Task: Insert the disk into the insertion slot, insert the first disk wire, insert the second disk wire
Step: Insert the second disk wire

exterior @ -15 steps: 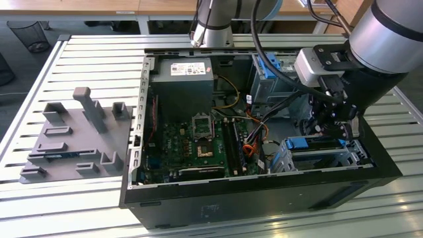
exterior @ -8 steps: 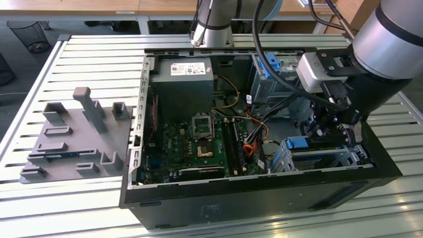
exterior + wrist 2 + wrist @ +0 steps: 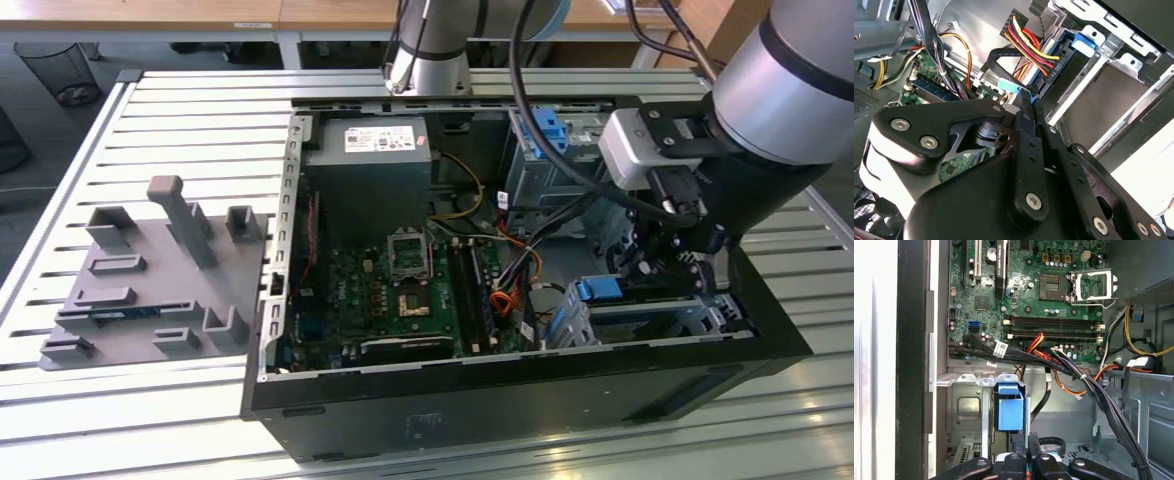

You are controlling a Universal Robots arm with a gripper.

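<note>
The disk sits inside the insertion slot [image 3: 647,318], a low metal cage at the case's near corner on the exterior view's right; its blue carrier [image 3: 601,290] [image 3: 1084,42] [image 3: 1010,410] shows at the cage's end. A wire of red, yellow and orange strands [image 3: 1029,45] ends in a black plug [image 3: 1051,67] seated at the disk's end. My gripper [image 3: 663,262] [image 3: 1026,100] [image 3: 1026,462] hangs just over that end, its fingers [image 3: 1024,125] pressed together on the light-blue plug [image 3: 1010,86] of a flat black wire [image 3: 999,52], close beside the seated plug.
The open computer case holds a green motherboard [image 3: 400,290], a power supply [image 3: 367,150] and a taller bay with a blue latch [image 3: 547,130]. A thick bundle of black cables [image 3: 1104,395] crosses near the cage. A grey fixture with pegs [image 3: 147,280] lies on the slatted table.
</note>
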